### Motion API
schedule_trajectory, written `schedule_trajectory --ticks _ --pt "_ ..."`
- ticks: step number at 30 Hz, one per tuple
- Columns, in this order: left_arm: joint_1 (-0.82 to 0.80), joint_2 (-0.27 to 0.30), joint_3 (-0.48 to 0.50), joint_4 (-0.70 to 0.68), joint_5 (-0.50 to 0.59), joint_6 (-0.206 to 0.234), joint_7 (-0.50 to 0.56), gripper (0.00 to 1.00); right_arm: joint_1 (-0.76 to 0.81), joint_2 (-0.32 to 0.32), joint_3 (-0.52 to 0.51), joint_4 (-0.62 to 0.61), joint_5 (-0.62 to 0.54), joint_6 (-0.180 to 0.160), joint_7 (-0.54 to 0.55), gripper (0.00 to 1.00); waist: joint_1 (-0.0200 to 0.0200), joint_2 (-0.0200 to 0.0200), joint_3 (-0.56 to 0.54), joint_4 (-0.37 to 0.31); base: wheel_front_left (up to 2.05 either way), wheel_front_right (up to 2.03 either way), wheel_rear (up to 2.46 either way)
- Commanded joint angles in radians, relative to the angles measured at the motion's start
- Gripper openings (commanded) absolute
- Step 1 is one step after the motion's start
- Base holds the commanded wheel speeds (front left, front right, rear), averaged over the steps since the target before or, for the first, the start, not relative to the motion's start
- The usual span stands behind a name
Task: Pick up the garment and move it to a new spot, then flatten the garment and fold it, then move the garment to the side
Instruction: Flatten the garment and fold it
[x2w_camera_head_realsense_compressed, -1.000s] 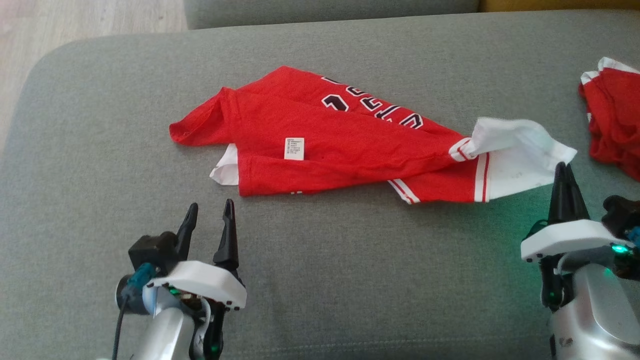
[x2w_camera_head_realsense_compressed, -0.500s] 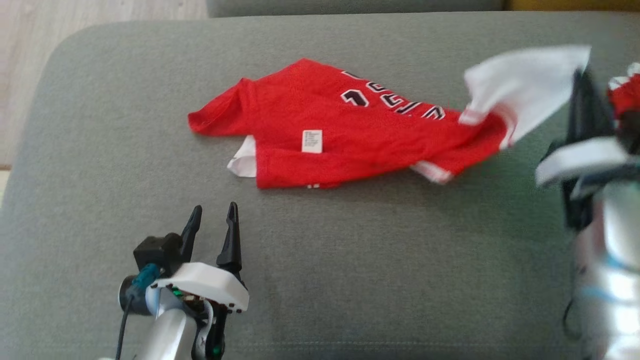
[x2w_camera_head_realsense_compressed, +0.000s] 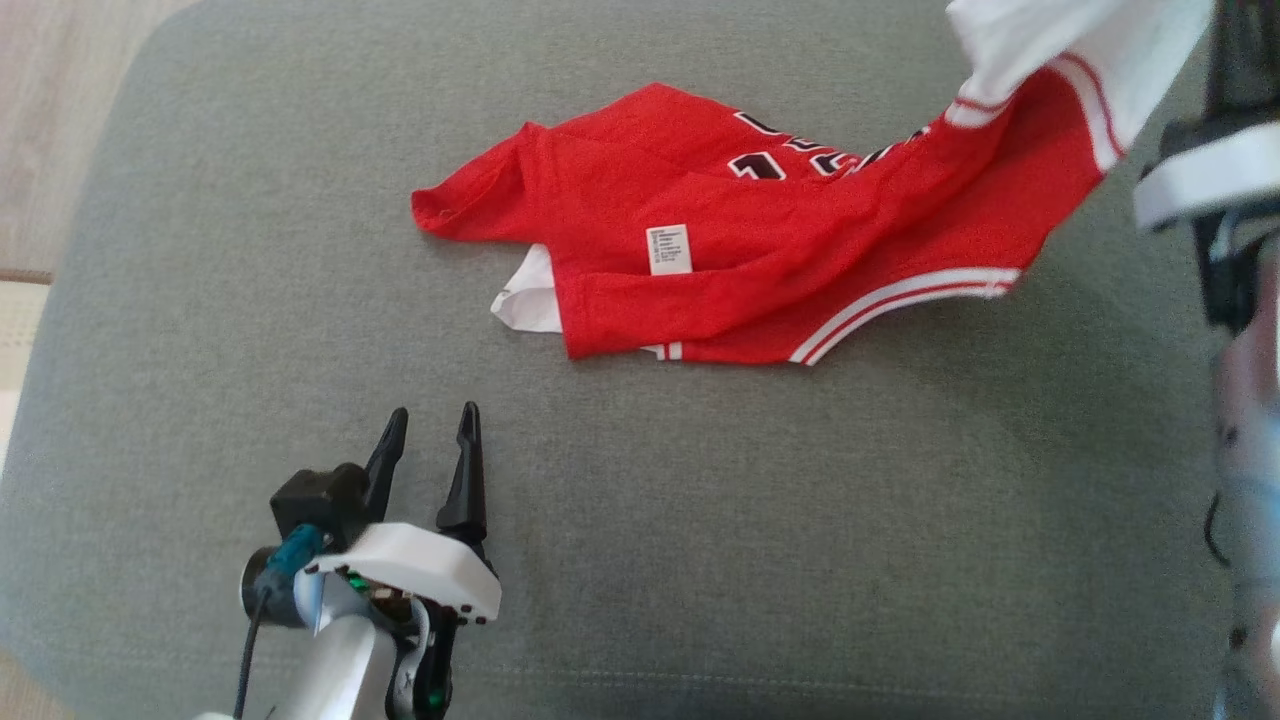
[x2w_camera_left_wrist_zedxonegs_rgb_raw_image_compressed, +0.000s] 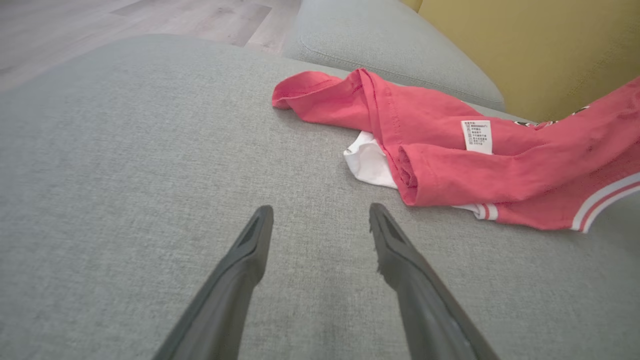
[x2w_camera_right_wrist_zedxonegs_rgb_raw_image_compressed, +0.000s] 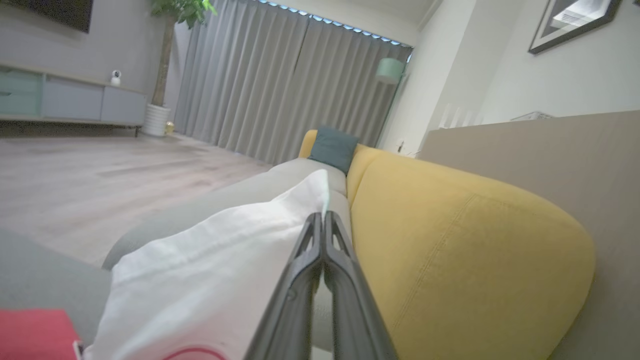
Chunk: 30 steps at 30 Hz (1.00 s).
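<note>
Garment (x2w_camera_head_realsense_compressed: 780, 270) was noted on the grey sofa cushion (x2w_camera_head_realsense_compressed: 700, 520), its long axis running left to right across the head view. The red left end lay flat, and the white end (x2w_camera_right_wrist_zedxonegs_rgb_raw_image_compressed: 225, 260) was lifted at upper right. Right gripper (x2w_camera_right_wrist_zedxonegs_rgb_raw_image_compressed: 320, 216) was seen clenched, with that white end pinched between its fingers. Left gripper (x2w_camera_head_realsense_compressed: 434, 410) was held released over bare cushion, nothing in it. The garment's lying end was ahead of it and to its right, and the left arm was judged the nearer to it. A white care label (x2w_camera_head_realsense_compressed: 669, 249) was observed on the red cloth, print too small to be read. Black lettering (x2w_camera_head_realsense_compressed: 790, 160) was partly folded under and could not be read.
</note>
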Motion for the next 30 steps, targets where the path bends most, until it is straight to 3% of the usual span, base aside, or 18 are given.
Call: schedule_trajectory --ticks 1,10,17,18,19,24,30 --pt "-0.044 0.008 0.025 -0.032 -0.002 -0.004 -0.012 1.0 0.066 -0.017 0.04 -0.037 0.005 -0.001 -0.009 0.0 0.0 -0.0001 -0.002 -0.015 0.0 0.0 0.0" --pt "-0.034 0.008 0.032 -0.017 0.005 -0.005 -0.012 1.0 0.348 -0.018 0.076 -0.045 0.035 -0.001 -0.009 0.0 0.0 -0.0001 -0.035 -0.057 0.0 0.0 0.0" --pt "-0.019 0.008 0.046 -0.009 0.011 -0.004 -0.012 1.0 0.454 -0.044 0.097 -0.011 0.002 -0.001 -0.009 0.0 0.0 -0.0001 -0.059 -0.082 0.0 0.0 0.0" --pt "-0.018 0.008 0.047 -0.008 0.01 -0.003 -0.012 1.0 0.46 -0.049 0.089 0.015 -0.009 -0.001 -0.009 0.38 0.0 -0.0001 -0.062 -0.083 0.0 0.0 0.0" --pt "-0.016 0.008 0.046 -0.006 0.009 -0.002 -0.012 1.0 0.463 -0.05 0.075 0.027 -0.016 -0.001 -0.009 1.0 0.0 -0.0001 -0.066 -0.083 0.0 0.0 0.0" --pt "-0.009 0.008 0.045 -0.002 0.006 0.007 -0.012 1.0 0.47 -0.041 -0.027 0.051 -0.052 -0.001 -0.009 1.0 0.0 -0.0001 -0.079 -0.085 0.0 0.0 0.0" --pt "-0.017 0.008 0.048 -0.001 0.008 0.021 -0.012 1.0 0.466 0.027 -0.118 -0.028 -0.058 -0.001 -0.009 1.0 0.0 -0.0001 -0.079 -0.089 0.0 0.0 0.0"
